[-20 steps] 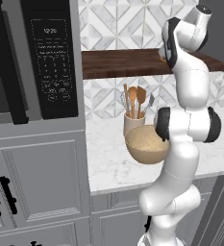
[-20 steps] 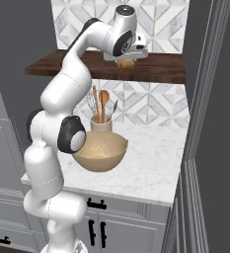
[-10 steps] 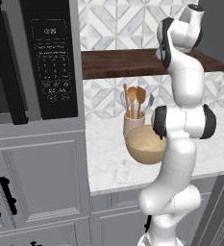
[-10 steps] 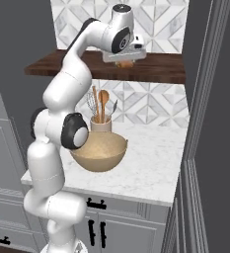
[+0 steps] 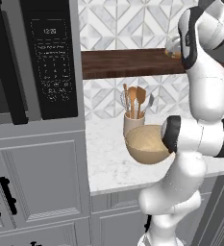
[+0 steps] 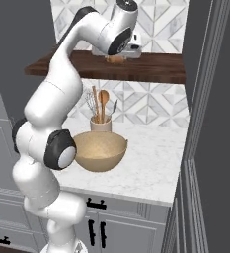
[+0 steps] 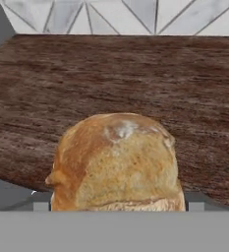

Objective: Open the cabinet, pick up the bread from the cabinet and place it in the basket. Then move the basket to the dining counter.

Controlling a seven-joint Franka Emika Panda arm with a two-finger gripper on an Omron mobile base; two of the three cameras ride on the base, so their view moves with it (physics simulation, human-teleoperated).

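A dark wooden shelf (image 6: 136, 66) runs along the patterned tile wall above a white marble-look counter (image 6: 151, 165). On that counter stands a cream utensil crock (image 6: 100, 125) with wooden spoons and a whisk, and just in front of it, touching or nearly so, sits the tan basket (image 6: 97, 152), upright and with nothing inside. To the left in the left base view a black microwave (image 5: 51, 60) is set into grey cabinetry (image 5: 36, 178), and a tall grey panel (image 6: 205, 123) closes off the right side of the counter. The arm's own elbow and forearm stand between the cameras and part of the basket. The arm reaches up from its base, bends at the dark elbow joint level with the basket, and carries the hand up to the shelf. There the gripper (image 6: 117, 58) hangs over the shelf's front part with the bread (image 7: 117, 162) right at it; the roll rests on the wood, golden-brown and lumpy. In the hand view the roll sits low and central, very close, the finger tips showing on either side of it. The jaws stand wide around the roll; whether they press on it I cannot tell.
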